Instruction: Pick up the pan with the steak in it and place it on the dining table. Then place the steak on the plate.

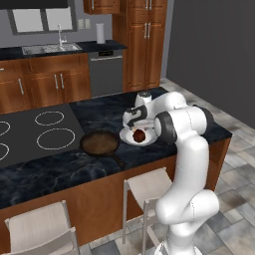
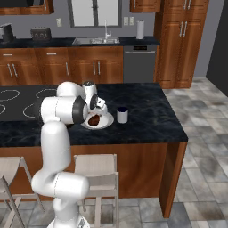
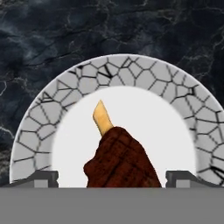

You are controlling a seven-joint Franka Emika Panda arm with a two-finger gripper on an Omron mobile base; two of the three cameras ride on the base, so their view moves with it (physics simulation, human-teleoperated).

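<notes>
The steak [image 3: 120,159], a lumpy reddish-brown chunk with a small yellowish bit [image 3: 103,117] at its end, lies on the white plate [image 3: 131,72] with a cracked-pattern rim. My gripper [image 3: 112,179] hovers just above it, open, one fingertip [image 3: 41,178] on each side and clear of the meat. The plate [image 1: 130,141] with the steak [image 1: 139,134] rests on the dining table [image 1: 99,112]. Left of the plate the dark pan [image 1: 99,143] stands on the stone top, its handle toward the front edge. The plate [image 2: 106,122], the steak [image 2: 93,120] and the gripper [image 2: 99,109] appear from the other side.
A small dark-and-white cup [image 2: 122,115] stands just right of the plate. The grey cooktop [image 1: 35,132] with white rings lies left of the pan. Stools [image 1: 149,187] stand in front of the island. The back counter holds a sink [image 1: 50,48].
</notes>
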